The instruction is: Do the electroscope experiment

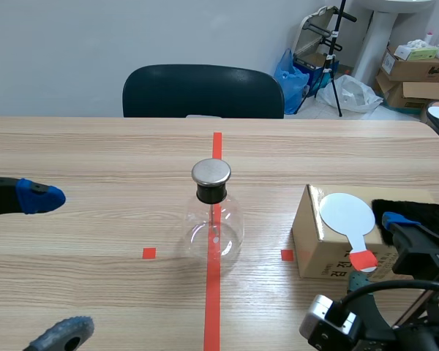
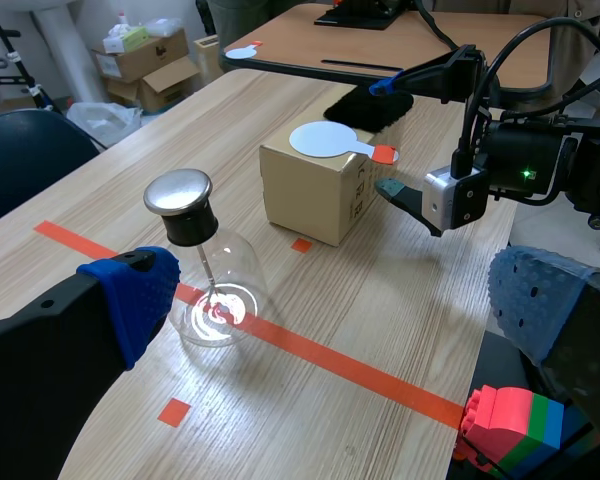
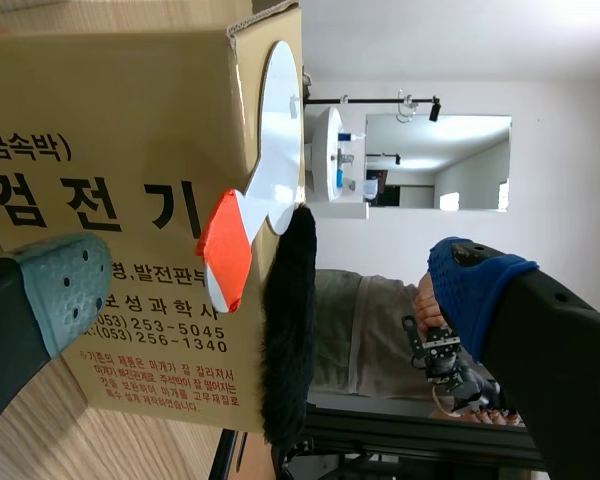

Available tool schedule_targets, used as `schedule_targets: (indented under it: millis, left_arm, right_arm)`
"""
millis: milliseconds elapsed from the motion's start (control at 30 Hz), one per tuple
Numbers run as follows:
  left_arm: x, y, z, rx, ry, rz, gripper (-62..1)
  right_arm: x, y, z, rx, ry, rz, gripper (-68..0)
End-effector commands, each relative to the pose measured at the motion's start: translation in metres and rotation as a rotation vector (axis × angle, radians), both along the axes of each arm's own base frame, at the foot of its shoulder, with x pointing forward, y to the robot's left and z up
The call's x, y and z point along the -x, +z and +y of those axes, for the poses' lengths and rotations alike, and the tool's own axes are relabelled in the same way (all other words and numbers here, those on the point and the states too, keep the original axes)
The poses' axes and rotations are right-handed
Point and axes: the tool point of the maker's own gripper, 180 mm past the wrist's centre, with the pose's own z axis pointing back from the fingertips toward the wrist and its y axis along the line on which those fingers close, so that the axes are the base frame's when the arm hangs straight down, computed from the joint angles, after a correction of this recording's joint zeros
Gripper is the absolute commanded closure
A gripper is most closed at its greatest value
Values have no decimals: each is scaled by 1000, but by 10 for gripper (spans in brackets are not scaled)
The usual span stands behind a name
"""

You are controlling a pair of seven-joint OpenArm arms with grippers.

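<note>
The right gripper (image 1: 380,250) is spread wide and turned on its side at the cardboard box (image 1: 314,245). The orange handle of the white paddle (image 1: 347,213) sits between its fingers, not pinched. A black fur cloth (image 1: 417,210) lies just beside the paddle. The left gripper (image 1: 51,267) gapes wide too, well apart from the glass electroscope (image 1: 214,219), which stands upright mid-tabletop (image 1: 117,161) on the red tape line.

The left pincer (image 1: 51,267) sits high at its arm's end, fingers spread wide apart. The right pincer (image 1: 379,250) is rolled sideways, one finger above the other, likewise parted.
</note>
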Motion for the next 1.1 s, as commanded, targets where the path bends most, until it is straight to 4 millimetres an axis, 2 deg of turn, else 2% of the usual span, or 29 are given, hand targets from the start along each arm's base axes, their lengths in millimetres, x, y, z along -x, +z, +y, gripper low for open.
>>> schedule_targets:
  millis: [0,167,300,400,567,767,900,1067]
  left_arm:
    - [1,5,-2,28,2,-2,-623]
    - [1,5,-2,28,2,-2,-623]
    - [1,5,-2,28,2,-2,-623]
    - [1,5,-2,28,2,-2,-623]
    - [1,5,-2,28,2,-2,-623]
    - [1,5,-2,28,2,-2,-623]
    - [1,5,-2,28,2,-2,-623]
    - [-1,2,-1,10,5,2,-623]
  right_arm:
    - [-1,4,-2,5,-1,-15,-679]
    - [-1,5,-2,3,-3,-22,-679]
    - [12,2,-2,-10,-7,4,-679]
    - [22,9,-3,-56,-12,6,-679]
    - [38,34,-5,-136,-6,-11,-679]
    - [59,58,-2,-275,21,55,-679]
    - [58,82,-4,-448,-4,80,-679]
    - [46,111,-1,-676,-7,100,-679]
